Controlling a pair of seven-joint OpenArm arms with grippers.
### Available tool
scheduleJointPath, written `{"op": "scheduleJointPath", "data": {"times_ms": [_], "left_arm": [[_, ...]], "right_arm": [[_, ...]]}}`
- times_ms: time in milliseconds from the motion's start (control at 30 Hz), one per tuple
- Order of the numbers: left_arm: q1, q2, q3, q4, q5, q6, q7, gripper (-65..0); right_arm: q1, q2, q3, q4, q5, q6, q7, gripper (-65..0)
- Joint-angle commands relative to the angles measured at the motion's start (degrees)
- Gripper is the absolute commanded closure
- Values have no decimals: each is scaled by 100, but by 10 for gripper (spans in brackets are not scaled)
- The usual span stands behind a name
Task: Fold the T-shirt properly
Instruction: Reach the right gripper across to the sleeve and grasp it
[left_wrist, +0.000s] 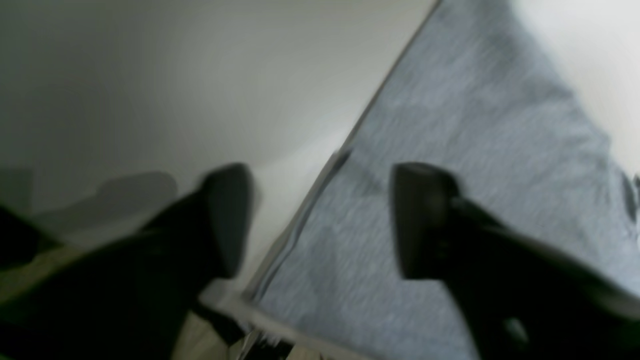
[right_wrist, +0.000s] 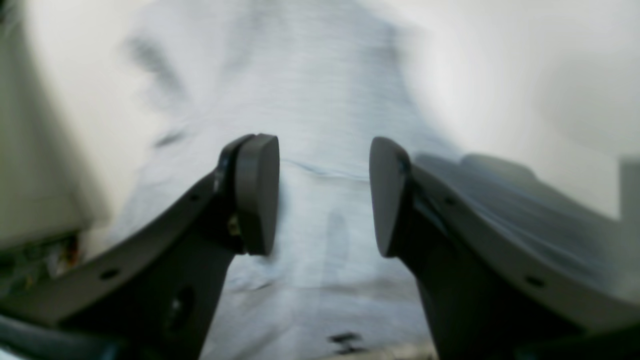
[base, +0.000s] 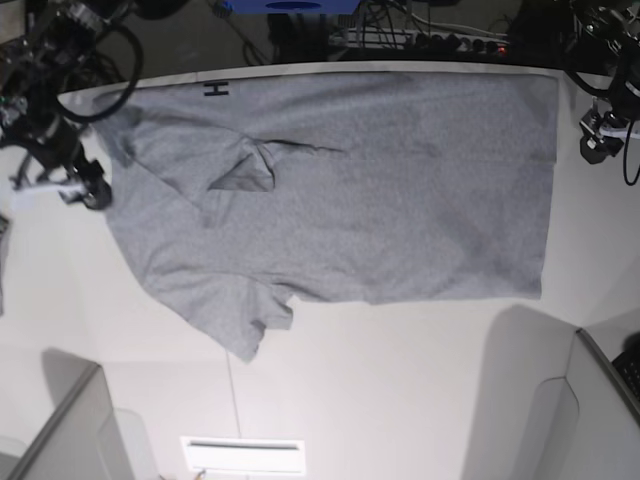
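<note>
Both claws are hanging released: I'm seeing the left claw (left_wrist: 320, 220) straddling the shirt (base: 380, 190) edge, the right claw (right_wrist: 324, 195) over cloth, shirt lying lengthwise across the desk (base: 400, 380).

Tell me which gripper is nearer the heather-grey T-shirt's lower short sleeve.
Right. The right gripper hovers open at the heather-grey T-shirt collar end, near that lower short sleeve. The left gripper, also open, is beyond the hem end.

A white table (base: 380, 380) with cables (base: 400, 35) and a blue object (base: 290, 6) behind it.
</note>
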Motion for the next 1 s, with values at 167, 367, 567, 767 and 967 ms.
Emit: {"op": "scheduleJointPath", "data": {"times_ms": [167, 367, 567, 767, 967], "left_arm": [[-515, -97, 274, 90, -40, -11, -63, 0], [-515, -211, 1039, 90, -40, -11, -63, 0], [-497, -220, 1030, 73, -40, -11, -63, 0], [-436, -352, 1021, 46, -40, -11, -72, 0], [-401, -352, 1021, 46, -40, -11, -72, 0]], "right_arm": [[1331, 297, -1122, -855, -468, 24, 152, -281], [2738, 956, -2757, -2736, -1092, 367, 1225, -285], [4074, 1387, -3883, -5321, -1101, 1510, 2218, -288], [5331, 1413, -4973, -7738, -1101, 2627, 2965, -414], [5718, 1361, -5773, -8442, -1101, 3005, 3633, -417]]}}
